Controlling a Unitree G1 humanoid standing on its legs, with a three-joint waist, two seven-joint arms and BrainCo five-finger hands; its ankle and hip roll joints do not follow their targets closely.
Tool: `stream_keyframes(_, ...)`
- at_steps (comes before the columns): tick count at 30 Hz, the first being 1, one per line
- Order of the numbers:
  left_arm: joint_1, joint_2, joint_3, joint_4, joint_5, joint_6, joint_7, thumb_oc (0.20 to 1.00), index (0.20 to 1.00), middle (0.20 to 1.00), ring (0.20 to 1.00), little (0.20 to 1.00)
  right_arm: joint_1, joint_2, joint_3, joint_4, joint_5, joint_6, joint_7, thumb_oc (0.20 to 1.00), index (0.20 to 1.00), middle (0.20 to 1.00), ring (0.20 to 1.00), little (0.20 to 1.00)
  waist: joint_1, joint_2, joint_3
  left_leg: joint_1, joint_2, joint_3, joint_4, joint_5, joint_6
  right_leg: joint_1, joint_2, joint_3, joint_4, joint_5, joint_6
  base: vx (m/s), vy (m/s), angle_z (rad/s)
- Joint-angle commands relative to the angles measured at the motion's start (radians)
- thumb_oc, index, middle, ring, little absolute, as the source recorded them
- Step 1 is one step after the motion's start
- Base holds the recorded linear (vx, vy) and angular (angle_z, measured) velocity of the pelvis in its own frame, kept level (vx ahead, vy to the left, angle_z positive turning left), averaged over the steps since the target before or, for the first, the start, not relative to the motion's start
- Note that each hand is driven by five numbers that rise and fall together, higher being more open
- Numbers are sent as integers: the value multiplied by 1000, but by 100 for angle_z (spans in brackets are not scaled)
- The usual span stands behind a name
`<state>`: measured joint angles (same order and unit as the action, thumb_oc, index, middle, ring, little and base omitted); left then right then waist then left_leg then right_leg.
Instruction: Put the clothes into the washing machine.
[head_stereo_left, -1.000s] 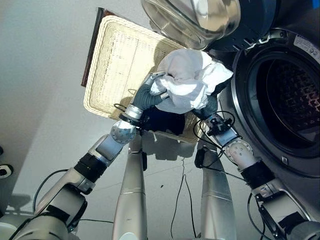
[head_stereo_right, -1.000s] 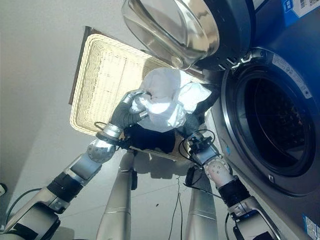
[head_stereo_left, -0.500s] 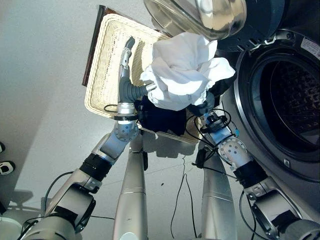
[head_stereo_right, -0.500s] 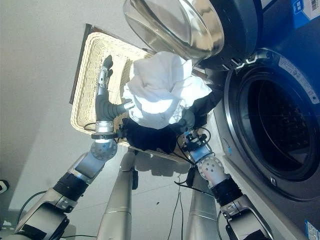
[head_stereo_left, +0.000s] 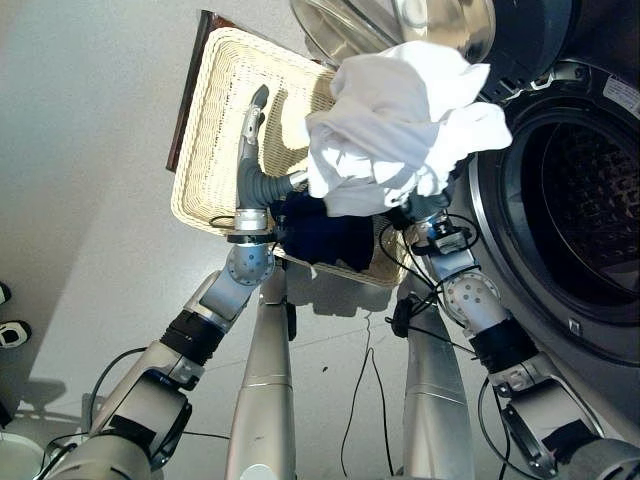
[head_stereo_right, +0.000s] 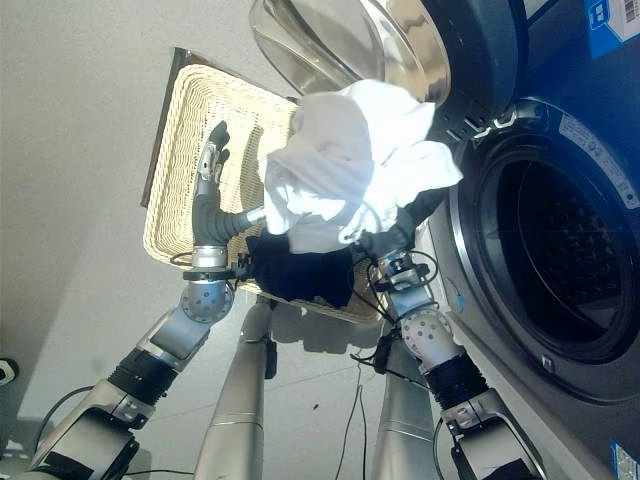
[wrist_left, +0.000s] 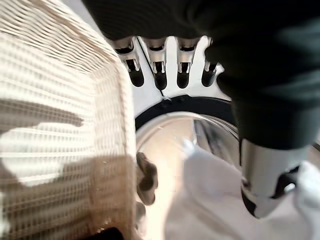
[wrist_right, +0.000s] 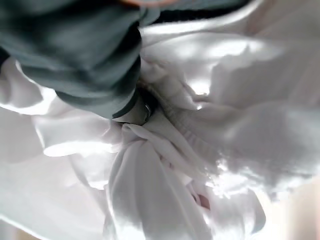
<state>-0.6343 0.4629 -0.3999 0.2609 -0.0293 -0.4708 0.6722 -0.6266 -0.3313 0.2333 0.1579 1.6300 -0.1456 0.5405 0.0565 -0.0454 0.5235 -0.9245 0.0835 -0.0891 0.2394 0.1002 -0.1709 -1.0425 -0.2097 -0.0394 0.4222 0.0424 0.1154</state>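
White garment bunched and lifted, carried on the right hand, just beside the rim of the washing machine opening on the basket side, level with the upper half of the opening. Bundle overlapped the lower edge of the open door. Right hand buried in the cloth: its dark cover ran into the folds in its wrist view, fingers hidden, so could not tell how they gripped.

Left hand apart from the cloth, farther from the opening, over the wicker basket. Fingers straight and relaxed, holding nothing; its wrist view showed the dark tips in a row.

Dark garment draped at the basket edge nearest the robot, below the white bundle, well short of the opening.

Key relation: the opening lay straight off the bundle's far side from the basket, with no gap of floor between. Right arm clearly the nearer one. Judged the coming move a release outside the drum. Loose corners toward the rim may snag there.
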Motion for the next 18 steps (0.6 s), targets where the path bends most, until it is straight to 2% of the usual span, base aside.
stream_keyframes(1, -9, -4, 85, -23, -69, -119, 62, 1000, 1000, 1000, 1000, 1000, -18, -8, -35, -113, 16, -41, 46, 200, 200, 200, 200, 200, -25, 26, -4, -41, -87, -8, 17, 44, 109, 53, 66, -89, -128, 133, 13, 0, 0, 0)
stream_keyframes(5, -18, -13, 112, 77, -112, -160, 97, 1000, 1000, 1000, 1000, 1000, -37, -36, -63, -13, 47, -49, 44, 200, 200, 200, 200, 200, -26, 23, -4, -38, -82, -7, 15, 43, 103, 55, 67, -90, -127, 132, 14, 0, 0, 0)
stream_keyframes(8, -40, -10, 114, 168, -116, -139, 141, 1000, 1000, 1000, 1000, 1000, -57, -65, -85, 87, 95, -48, 41, 200, 200, 200, 200, 200, -31, 20, -4, -39, -78, -4, 15, 44, 98, 55, 70, -89, -126, 132, 15, 0, 0, 0)
stream_keyframes(13, -81, 10, 105, 356, -163, -145, 163, 1000, 1000, 1000, 1000, 1000, -75, -127, -99, 322, 191, 11, 91, 200, 200, 200, 200, 200, -45, 13, -4, -38, -63, 10, 15, 47, 89, 56, 76, -86, -131, 136, 13, -2, 12, -1)
stream_keyframes(18, -113, 26, 97, 461, -188, -136, 156, 1000, 1000, 1000, 1000, 1000, -92, -153, -105, 491, 246, 49, 105, 200, 200, 200, 200, 200, -53, 11, -4, -36, -56, 17, 11, 49, 84, 58, 79, -81, -137, 137, 9, -1, 24, -6)
